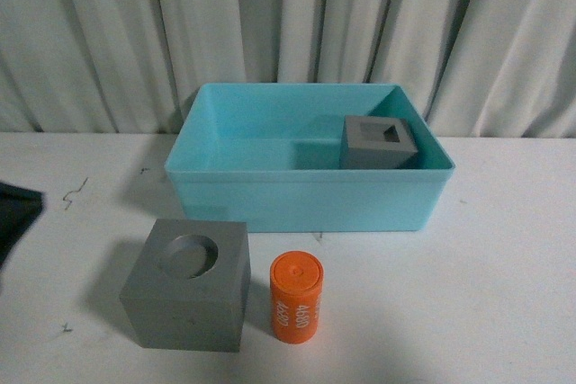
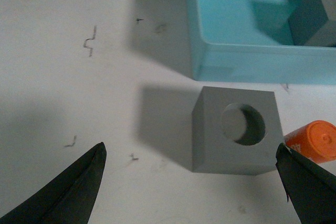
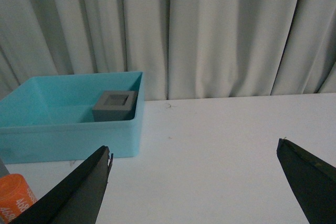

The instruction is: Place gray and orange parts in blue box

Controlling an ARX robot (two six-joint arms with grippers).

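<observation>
Three parts make up my job here, and one of them is already inside the blue box (image 1: pixel 306 195). That is the gray cube with the rectangular recess (image 1: pixel 380 143). It sits on the box floor by the right wall, toward the front, with its recess facing up.

The other two stand on the white surface (image 1: pixel 504 267) outside the box, in front of its front wall. The gray cube with the round recess (image 1: pixel 189 285) is before the left end of that wall, recess up and clear of the box. The orange cylinder (image 1: pixel 296 299) stands upright before the middle of the same wall, with white digits running down its side. A narrow gap shows between the two parts, and neither touches the box.

In the left wrist view the left jaws are spread wide and hold nothing. They hang over the surface in front of the box, and the round-recess cube shows between the two dark tips, untouched. In the right wrist view the right jaws are also spread wide and empty. They are out beyond the box's right wall, looking back at it across bare surface.

A few small dark scribbles (image 2: pixel 90 40) mark the surface off the box's left side. A pale pleated curtain (image 1: pixel 288 15) hangs behind the box.
</observation>
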